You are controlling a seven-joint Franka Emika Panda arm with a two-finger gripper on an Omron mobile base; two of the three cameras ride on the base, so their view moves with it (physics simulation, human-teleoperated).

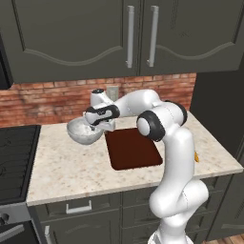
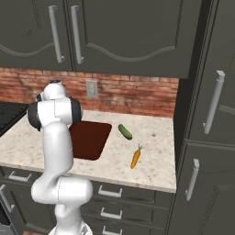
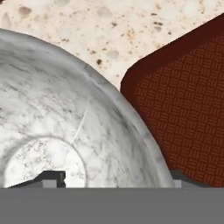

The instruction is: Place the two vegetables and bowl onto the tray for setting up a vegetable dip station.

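Observation:
The speckled grey-white bowl (image 1: 78, 133) sits on the counter just left of the dark reddish-brown tray (image 1: 131, 151). My gripper (image 1: 98, 125) reaches down over the bowl's right rim. In the hand view the bowl (image 3: 65, 113) looms close beside the tray (image 3: 183, 105). The gripper (image 3: 116, 180) straddles the rim there, one fingertip (image 3: 53, 177) inside the bowl and the other outside, jaws apart. In the right base view the green cucumber (image 2: 125, 131) and the orange carrot (image 2: 135, 158) lie on the counter right of the tray (image 2: 92, 140).
A black stove (image 1: 14, 157) borders the counter on the left. A brick backsplash (image 1: 43, 97) and dark upper cabinets (image 1: 128, 33) stand behind. A tall dark cabinet (image 2: 206, 128) closes the counter's right end. A sliver of the carrot (image 1: 196, 156) peeks from behind my arm.

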